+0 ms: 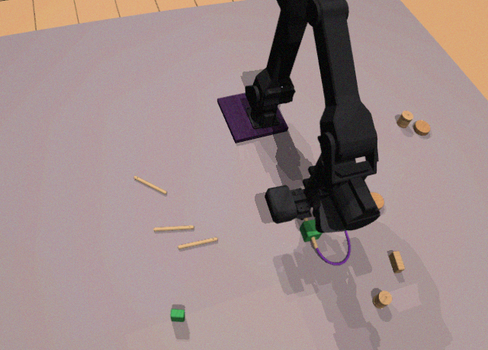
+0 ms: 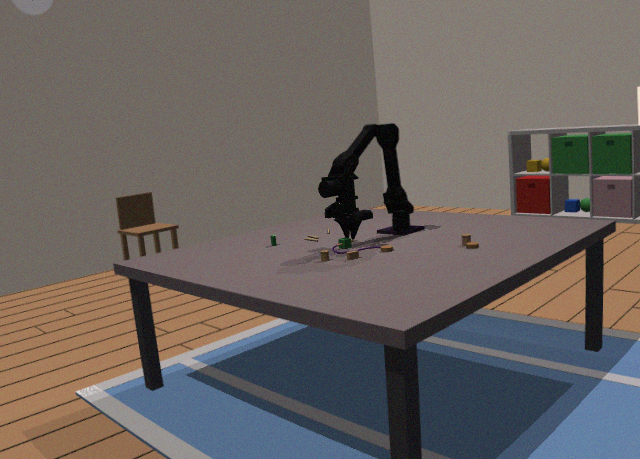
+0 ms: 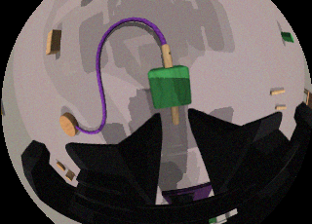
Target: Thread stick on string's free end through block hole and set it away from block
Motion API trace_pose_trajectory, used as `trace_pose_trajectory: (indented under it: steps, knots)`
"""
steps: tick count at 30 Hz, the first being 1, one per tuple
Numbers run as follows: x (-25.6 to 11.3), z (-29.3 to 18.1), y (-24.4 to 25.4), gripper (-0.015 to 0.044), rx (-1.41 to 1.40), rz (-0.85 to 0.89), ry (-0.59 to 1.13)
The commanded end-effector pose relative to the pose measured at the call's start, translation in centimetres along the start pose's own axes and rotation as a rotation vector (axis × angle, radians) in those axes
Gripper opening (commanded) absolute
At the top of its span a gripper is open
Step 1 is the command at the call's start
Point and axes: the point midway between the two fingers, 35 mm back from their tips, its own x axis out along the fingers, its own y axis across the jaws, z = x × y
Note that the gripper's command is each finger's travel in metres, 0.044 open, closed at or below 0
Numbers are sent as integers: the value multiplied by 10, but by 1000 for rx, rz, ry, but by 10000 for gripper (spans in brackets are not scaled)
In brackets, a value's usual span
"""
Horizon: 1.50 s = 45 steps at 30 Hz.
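- Already the thin wooden stick (image 1: 314,242) (image 3: 167,56) runs through the green block (image 1: 309,230) (image 2: 344,243) (image 3: 170,87) — one end out on each side.
- From the stick's end beyond the block, the purple string (image 1: 335,263) (image 2: 336,250) (image 3: 99,68) curves round to the round wooden button (image 1: 377,200) (image 2: 386,248) (image 3: 68,124).
- Near the block, over its string-free side, hangs the pincer (image 2: 351,238) (image 3: 175,115) — fingers partly apart, nothing between them.
- The block sits on the desk (image 1: 98,141) (image 2: 465,283) (image 3: 234,83), well apart from three loose sticks.
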Motion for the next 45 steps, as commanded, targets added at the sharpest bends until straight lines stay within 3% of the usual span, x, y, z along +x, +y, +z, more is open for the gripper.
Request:
trace_pose_trajectory:
  steps: [1,11,16,45]
  knots:
    - [8,-1,-1,124,4,-4,1]
    - [16,-2,-1,124,4,-4,1]
    - [15,-2,0,0,1,0,3]
    - [16,-19,0,0,-2,2,-46]
